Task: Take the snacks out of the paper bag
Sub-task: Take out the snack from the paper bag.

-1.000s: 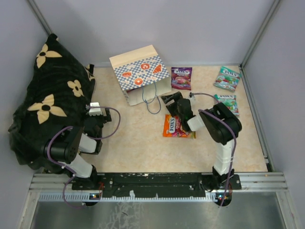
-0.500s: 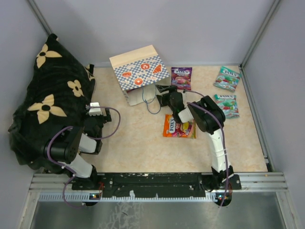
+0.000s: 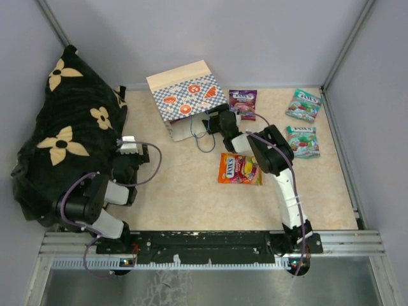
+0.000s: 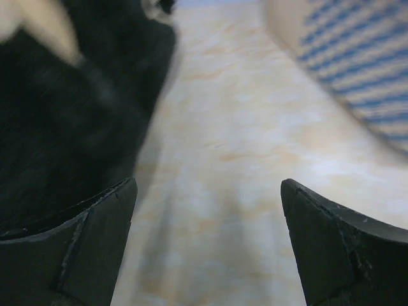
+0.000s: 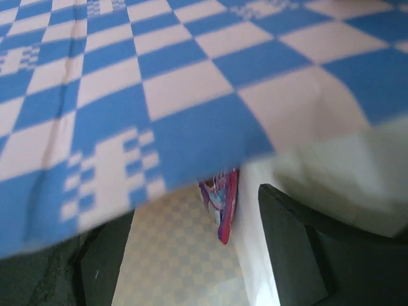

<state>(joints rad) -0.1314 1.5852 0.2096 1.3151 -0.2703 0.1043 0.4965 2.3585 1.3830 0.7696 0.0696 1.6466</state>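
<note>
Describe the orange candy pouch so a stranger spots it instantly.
Find the checkered paper bag at the table's back. Toward the near edge, right of its blue handles, the orange pouch lies flat. No other is orange: the purple pouch and two green pouches lie farther back.

Black flowered cloth on a pale bench, grey walls around

The black cloth (image 3: pixel 70 127), printed with big cream flowers, lies heaped at the far left of the bench (image 3: pixel 191 197), bunched against the left wall (image 3: pixel 19 64) and spilling down toward the near edge. The bench top is a mottled beige, like marble. Plain grey walls close it in on three sides, with slim metal posts (image 3: pixel 347 44) in the far corners. A ribbed metal rail (image 3: pixel 350 243) runs along the near edge.
</note>
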